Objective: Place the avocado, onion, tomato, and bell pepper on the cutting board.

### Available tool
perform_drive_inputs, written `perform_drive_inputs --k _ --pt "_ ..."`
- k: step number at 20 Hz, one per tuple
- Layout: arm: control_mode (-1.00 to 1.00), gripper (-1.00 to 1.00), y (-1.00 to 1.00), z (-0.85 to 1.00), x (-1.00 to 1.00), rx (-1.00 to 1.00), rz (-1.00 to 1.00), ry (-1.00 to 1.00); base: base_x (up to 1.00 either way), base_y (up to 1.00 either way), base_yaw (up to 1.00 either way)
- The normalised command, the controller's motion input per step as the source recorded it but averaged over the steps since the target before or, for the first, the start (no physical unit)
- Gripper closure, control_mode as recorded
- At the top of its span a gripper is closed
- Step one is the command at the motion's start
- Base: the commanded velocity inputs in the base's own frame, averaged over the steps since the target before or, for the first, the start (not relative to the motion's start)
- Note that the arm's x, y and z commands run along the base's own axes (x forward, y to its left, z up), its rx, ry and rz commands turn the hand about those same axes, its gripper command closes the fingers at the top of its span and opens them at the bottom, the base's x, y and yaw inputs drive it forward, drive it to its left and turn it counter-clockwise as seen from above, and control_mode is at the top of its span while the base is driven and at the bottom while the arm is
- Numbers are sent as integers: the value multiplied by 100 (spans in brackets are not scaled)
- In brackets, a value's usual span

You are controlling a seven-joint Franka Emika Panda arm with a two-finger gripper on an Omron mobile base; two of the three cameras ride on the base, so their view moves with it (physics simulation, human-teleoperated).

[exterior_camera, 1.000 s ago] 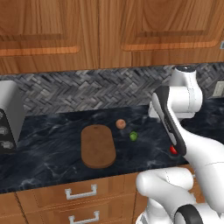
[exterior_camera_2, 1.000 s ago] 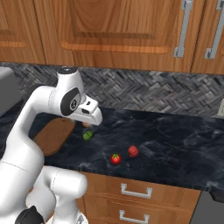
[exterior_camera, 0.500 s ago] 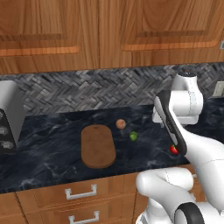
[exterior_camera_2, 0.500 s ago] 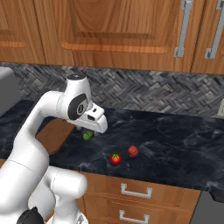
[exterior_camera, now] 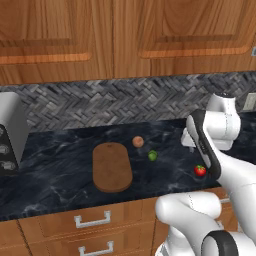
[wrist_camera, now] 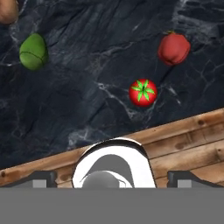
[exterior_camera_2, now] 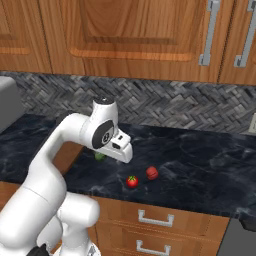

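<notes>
Gripper [wrist_camera: 111, 186] fingers spread wide, empty; the tomato [wrist_camera: 142, 92], beside the bell pepper [wrist_camera: 173, 48], looks smooth, round, roll-prone: grasp across its widest middle

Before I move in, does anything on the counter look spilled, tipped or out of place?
Nothing stands out. The avocado, tomato and bell pepper sit apart and intact on the dark counter; the onion lies beside the bare cutting board.

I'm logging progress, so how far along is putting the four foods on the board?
Nothing is done yet: the flat brown wooden cutting board is bare. In hand: nothing; the hand is open. Left: the tan round onion, green avocado, bright red green-topped tomato and duller red bell pepper, all on the dark counter.
</notes>
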Motion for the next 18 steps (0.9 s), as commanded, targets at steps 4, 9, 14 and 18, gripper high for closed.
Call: perform_drive_inputs --k 4,9,14,18 --pt "-100 -100 -16 -36 0 1 0 4 0 0 0" --pt "-100 -100 -15 -32 0 1 0 3 0 0 0" --pt "-100 -100 -21 -27 0 4 0 1 0 0 0" --pt "-100 -100 -14 -19 8 3 0 1 0 0 0"
